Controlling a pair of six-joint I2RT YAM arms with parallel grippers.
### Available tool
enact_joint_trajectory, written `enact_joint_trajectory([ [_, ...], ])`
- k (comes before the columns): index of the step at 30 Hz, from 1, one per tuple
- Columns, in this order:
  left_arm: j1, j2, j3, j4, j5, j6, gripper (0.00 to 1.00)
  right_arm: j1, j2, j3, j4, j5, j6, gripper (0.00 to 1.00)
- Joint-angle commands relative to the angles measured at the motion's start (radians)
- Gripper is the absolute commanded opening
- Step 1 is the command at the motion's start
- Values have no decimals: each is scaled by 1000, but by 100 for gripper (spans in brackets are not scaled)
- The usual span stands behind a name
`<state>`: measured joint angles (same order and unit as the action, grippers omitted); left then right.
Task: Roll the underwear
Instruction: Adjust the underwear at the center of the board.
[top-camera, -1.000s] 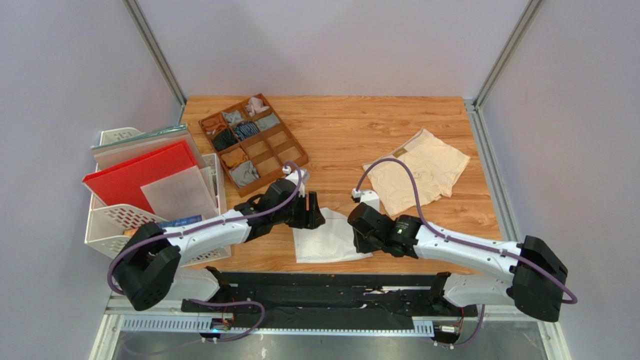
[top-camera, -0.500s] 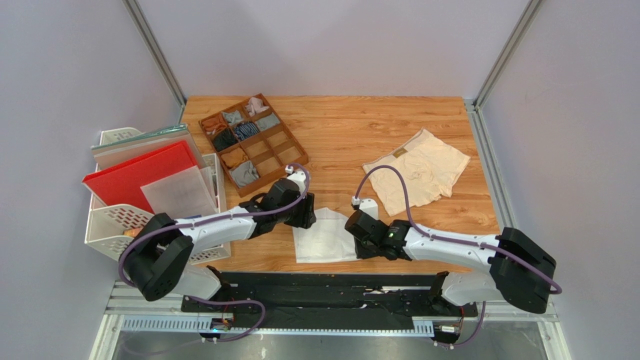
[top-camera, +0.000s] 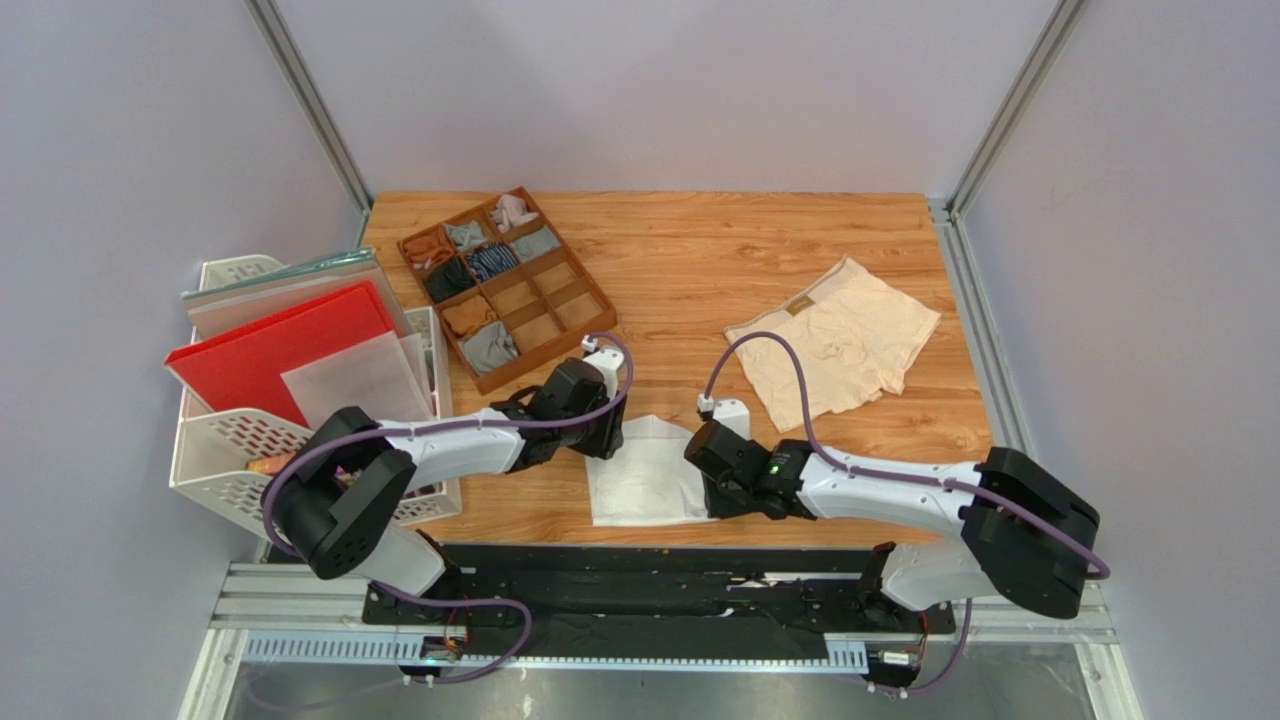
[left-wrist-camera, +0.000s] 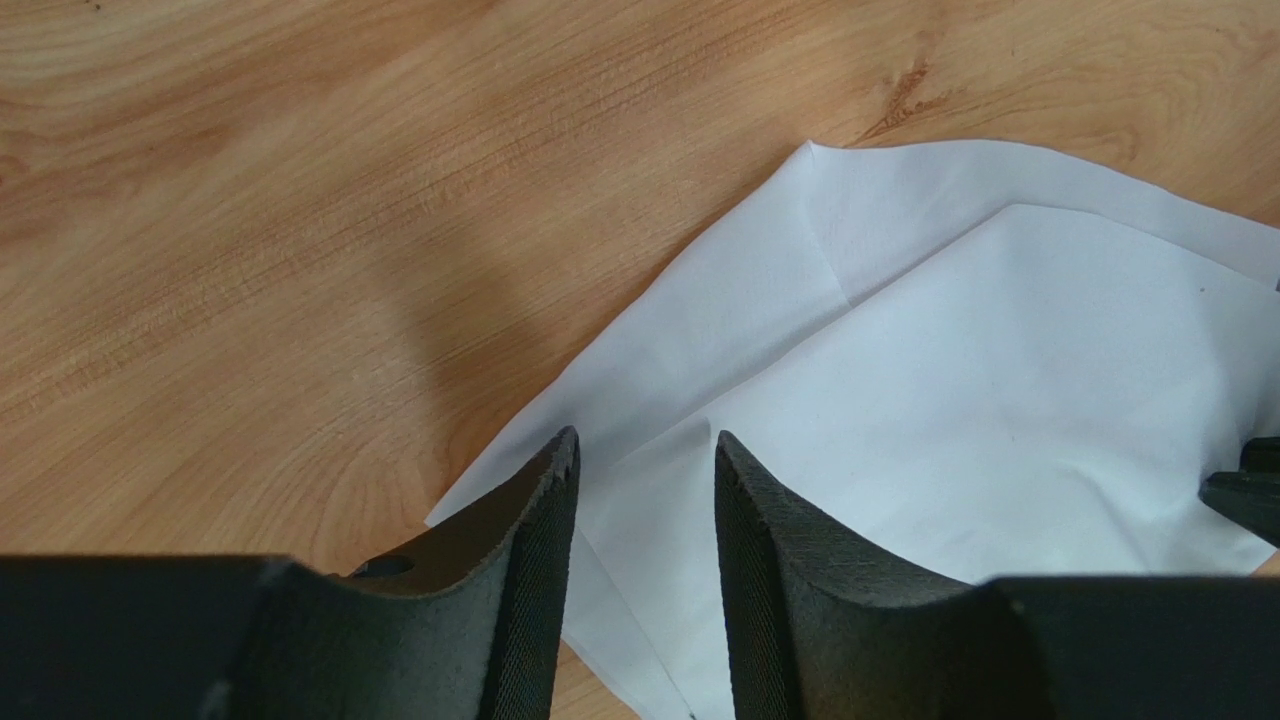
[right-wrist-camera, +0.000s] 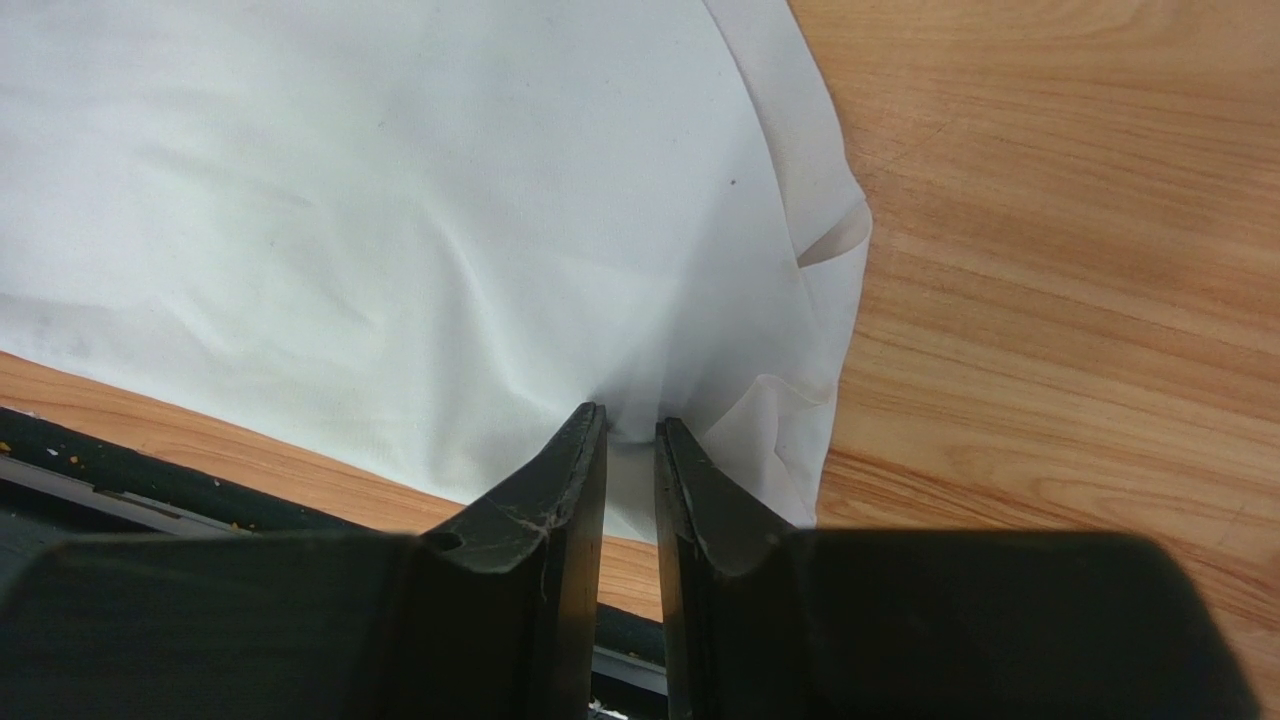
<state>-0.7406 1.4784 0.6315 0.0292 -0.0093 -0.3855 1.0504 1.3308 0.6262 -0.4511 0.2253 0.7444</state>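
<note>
Both arms have drawn in on the white underwear, which lies flat and creased at the table's near edge. The left gripper straddles its left edge with jaws apart, and the right gripper pinches its right hem. The cream underwear lies spread farther right.

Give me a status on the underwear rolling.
Done: nothing is rolled yet. In hand: the white briefs lie unrolled; the right gripper pinches their right edge, and the left gripper straddles their far-left edge, jaws apart. Left: rolling them, then the cream briefs, which lie spread out further back.
</note>
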Motion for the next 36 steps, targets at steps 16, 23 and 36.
enact_joint_trajectory([
  [16, 4, -10, 8, 15, 20, 17, 34, -4, 31, 6, 40, -4, 12, 22],
  [23, 4, -6, 0, 11, 31, 14, 33, -4, 27, 4, 42, -4, 12, 22],
  [36, 4, 0, -4, -2, 32, 8, 26, -4, 22, 0, 42, -4, 16, 22],
])
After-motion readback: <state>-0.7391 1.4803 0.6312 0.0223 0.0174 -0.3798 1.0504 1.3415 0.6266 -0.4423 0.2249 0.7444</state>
